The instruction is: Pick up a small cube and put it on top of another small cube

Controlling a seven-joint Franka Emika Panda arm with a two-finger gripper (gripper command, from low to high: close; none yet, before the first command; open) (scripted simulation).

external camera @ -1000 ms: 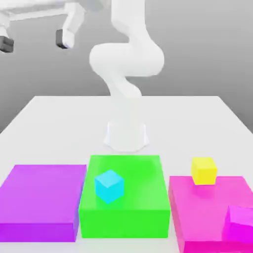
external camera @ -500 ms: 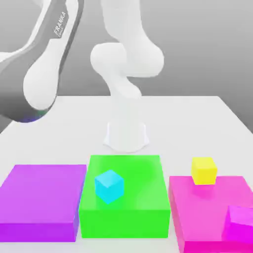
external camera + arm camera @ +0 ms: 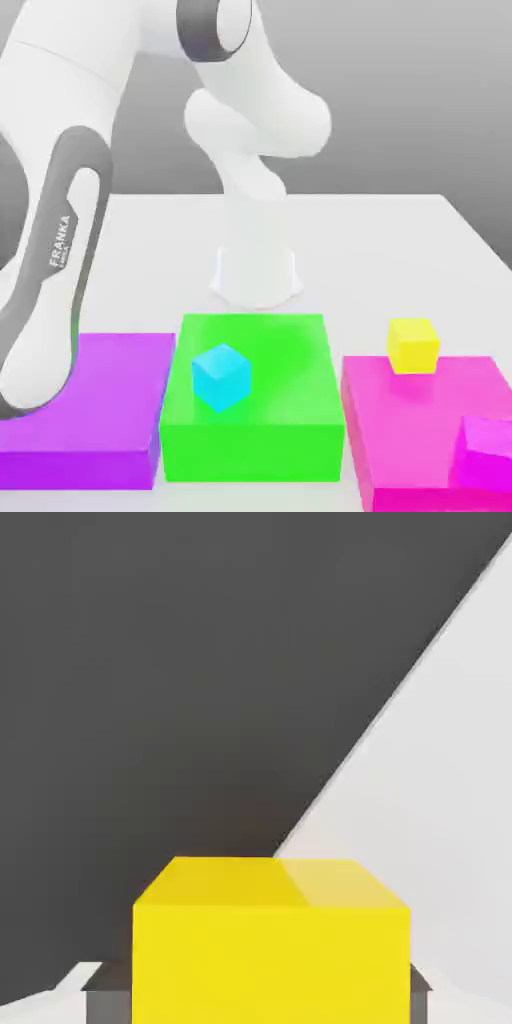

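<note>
A white desk (image 3: 400,240) carries everything. The white arm (image 3: 60,250) rises from its base at the middle of the desk, bends over and reaches down along the exterior view's left, passing in front of the purple block (image 3: 85,400) and out past the picture's edge.

Three flat blocks lie in a row at the front: the purple block at the exterior view's left, a green block (image 3: 280,400) in the middle just beside it, and a pink block (image 3: 410,430) at the exterior view's right.

A blue cube (image 3: 221,376) sits on top of the green block, turned corner-on. A small yellow cube (image 3: 413,345) stands at the far edge of the pink block, and a magenta cube (image 3: 490,450) rests on the pink block's near corner, well apart from it.

In the hand view a yellow cube (image 3: 270,942) sits right up close between the tool's fingers. The tool (image 3: 258,997) has closed most of the way, and its dark fingers (image 3: 108,997) lie against the cube's two opposite sides, so it has hold of this cube. Whether this is the same cube as the one on the pink block I cannot tell
</note>
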